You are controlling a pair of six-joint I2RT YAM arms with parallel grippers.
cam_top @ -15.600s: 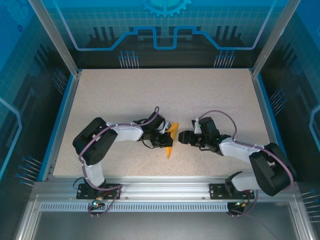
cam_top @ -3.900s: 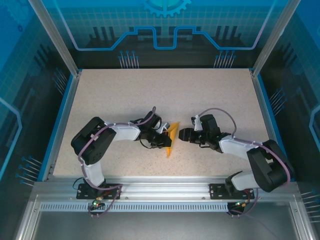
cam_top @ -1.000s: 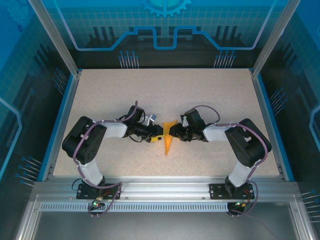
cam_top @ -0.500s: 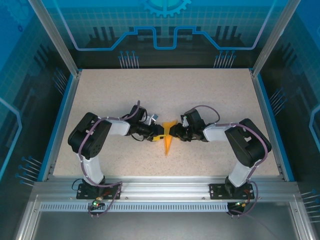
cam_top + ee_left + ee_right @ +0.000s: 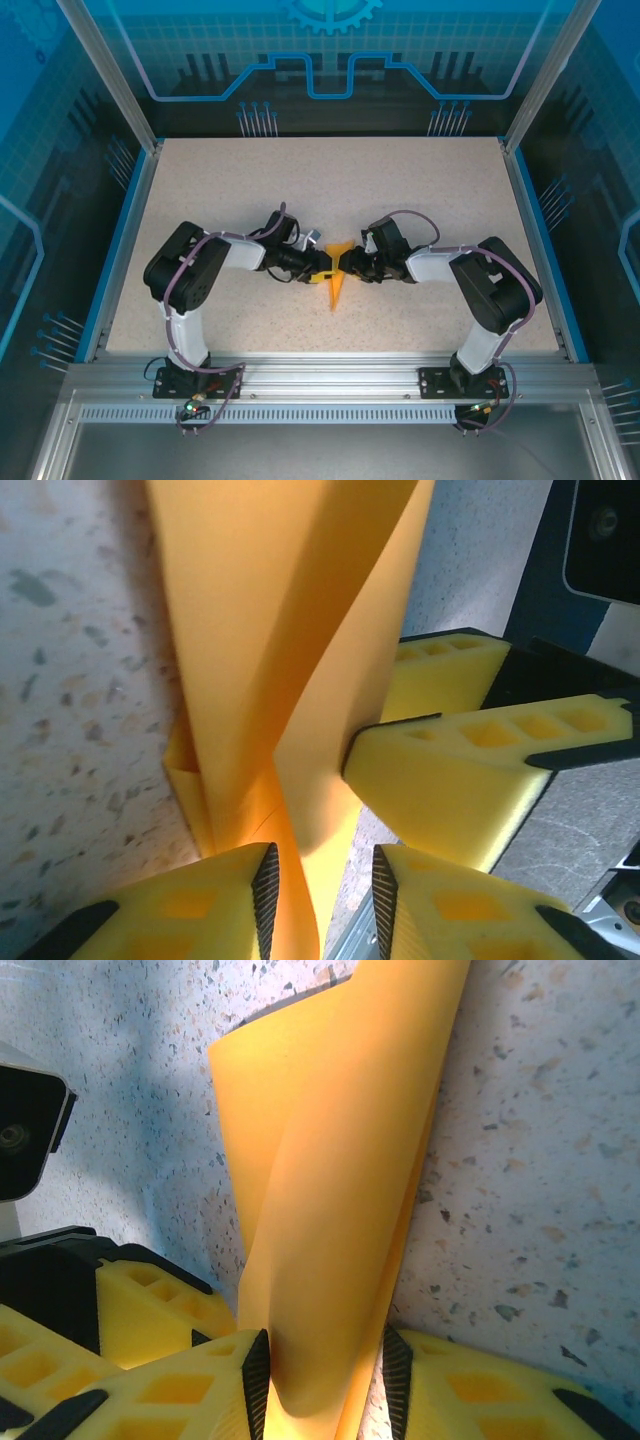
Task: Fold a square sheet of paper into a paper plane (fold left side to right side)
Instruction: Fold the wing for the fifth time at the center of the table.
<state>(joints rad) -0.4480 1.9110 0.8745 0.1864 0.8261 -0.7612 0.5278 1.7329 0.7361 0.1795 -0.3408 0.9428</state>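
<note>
The square sheet of paper, bright orange, is folded into a slim pointed paper plane [image 5: 337, 290] at the table's middle, its tip toward the near edge. My left gripper [image 5: 318, 268] reaches it from the left and my right gripper [image 5: 352, 266] from the right. In the left wrist view a raised flap of the paper [image 5: 280, 630] runs between my left gripper's jaws [image 5: 320, 865], against one pad with a gap to the other. In the right wrist view my right gripper [image 5: 325, 1355] is part open around a bulging fold of the paper [image 5: 330, 1160]. The two grippers' yellow fingers [image 5: 450, 770] nearly touch.
The speckled beige tabletop [image 5: 400, 190] spreads on all sides of the paper. Blue rails and the cage's posts border it, and the arm bases sit on the aluminium frame [image 5: 330, 375] at the near edge.
My left gripper has moved slightly left and its jaws have widened. The paper's upper part has risen between the two grippers. The right gripper has moved left and down and closed further.
</note>
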